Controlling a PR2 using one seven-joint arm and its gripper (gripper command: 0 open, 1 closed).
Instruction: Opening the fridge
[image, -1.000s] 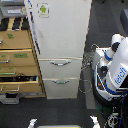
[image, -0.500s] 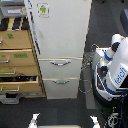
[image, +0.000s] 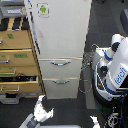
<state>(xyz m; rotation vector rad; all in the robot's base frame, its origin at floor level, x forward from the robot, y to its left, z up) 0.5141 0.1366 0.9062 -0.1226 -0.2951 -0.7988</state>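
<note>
The fridge (image: 60, 45) stands tall and white in the middle of the exterior view, its large upper door closed and flush. A green-android sticker (image: 43, 9) sits near the door's top left corner. Below the door are two drawers, the upper drawer handle (image: 60, 63) and the lower drawer handle (image: 61, 81) both silver bars, both drawers pushed in. Touching the fridge on the exterior view's left is a tan wooden cabinet (image: 19, 60) with green labels; its lower drawers are pulled out. On the right stands a white and blue robot body (image: 114, 70), close beside the fridge. Near the bottom edge, the gripper (image: 42, 107) hangs in front of the fridge, apart from it; whether its fingers are spread or clenched cannot be told.
</note>
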